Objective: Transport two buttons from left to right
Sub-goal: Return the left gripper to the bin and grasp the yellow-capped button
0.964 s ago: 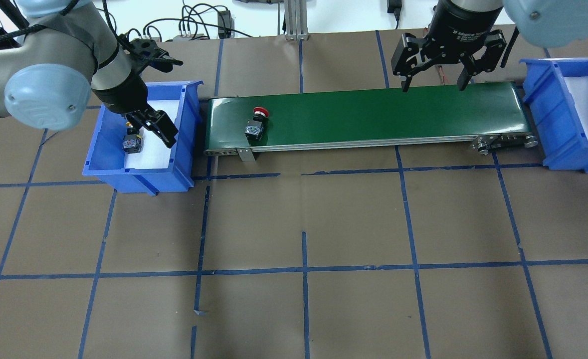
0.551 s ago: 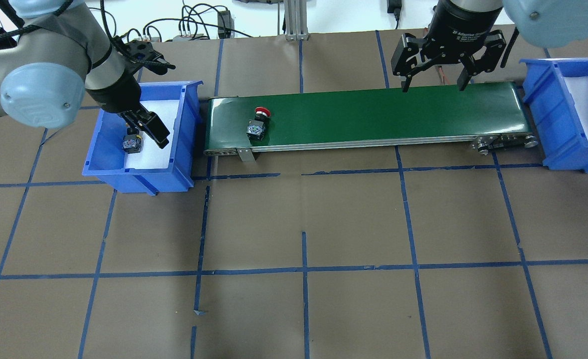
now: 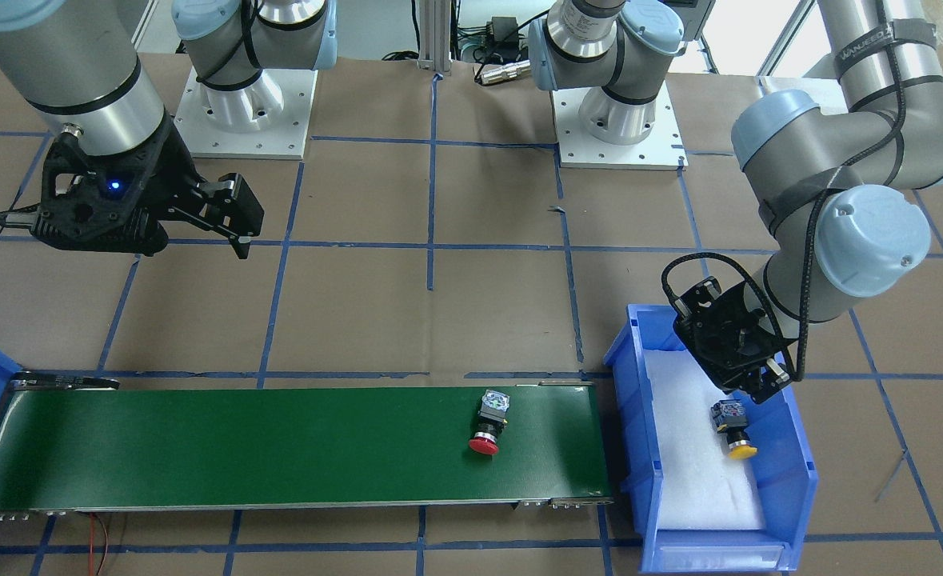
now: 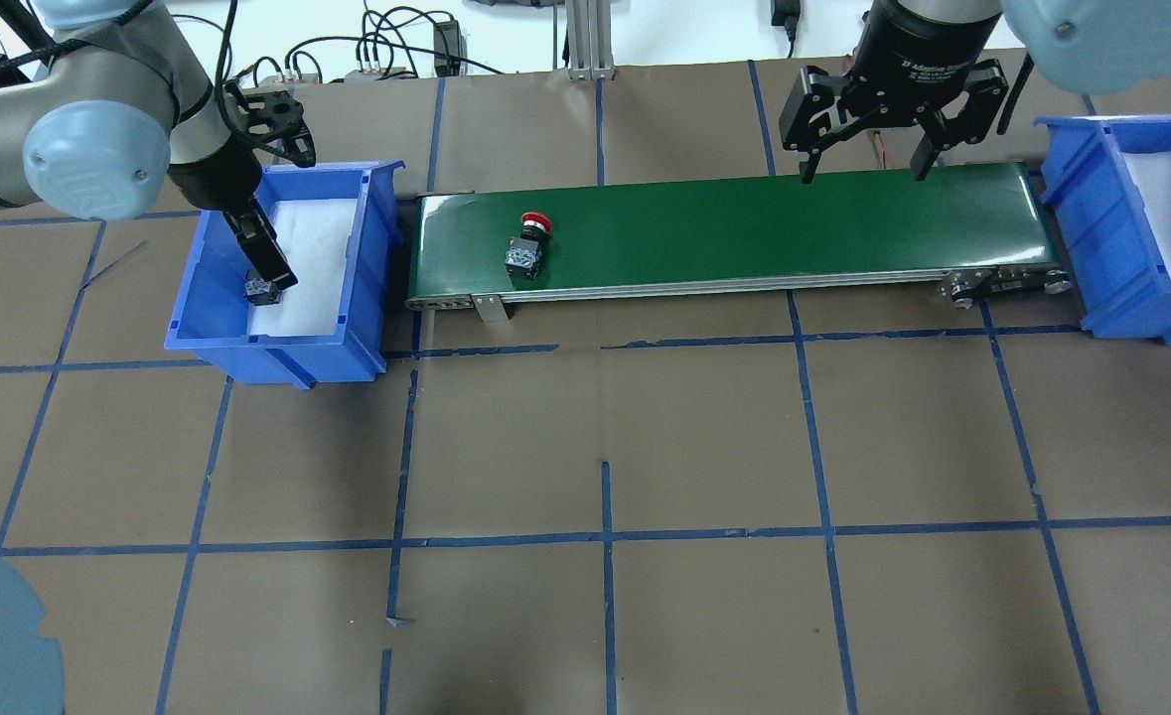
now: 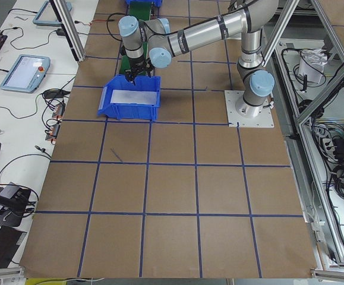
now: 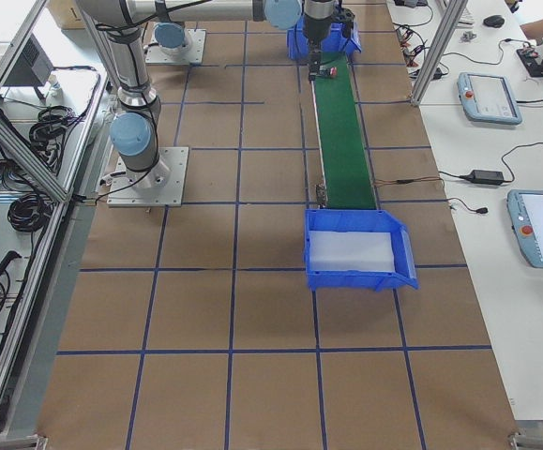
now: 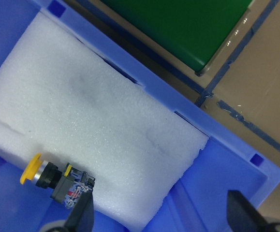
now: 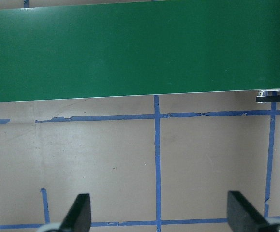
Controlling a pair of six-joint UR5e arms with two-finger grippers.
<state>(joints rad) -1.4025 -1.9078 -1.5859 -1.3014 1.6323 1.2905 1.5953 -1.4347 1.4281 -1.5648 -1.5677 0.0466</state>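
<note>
Brown paper with a grid of blue tape covers the table (image 4: 605,616), and the lower half of the overhead view shows mostly this surface. Above it, in the upper left of that view, a blue bin (image 4: 277,353) holds a white foam pad (image 7: 106,111), and on the pad lies the yellow button (image 7: 57,181). The left gripper (image 7: 161,212) hangs above this bin with its jaws wide apart and holds nothing.

In the left wrist view the button sits in the lower left corner, right at the finger that shows there and not in the middle of the gap. I judge the gripper must shift toward that side before it closes. The button lies on its side; its long axis goes from the yellow cap at upper left to the block at lower right (a black collar between them). The left arm is clearly the nearer one.

Further on, the red button (image 4: 526,248) lies on its side on the green belt (image 4: 744,228), near the belt's left end. At the belt's far edge, upper right, the right gripper (image 4: 863,177) hovers open and empty, near the other blue bin (image 4: 1136,316).
</note>
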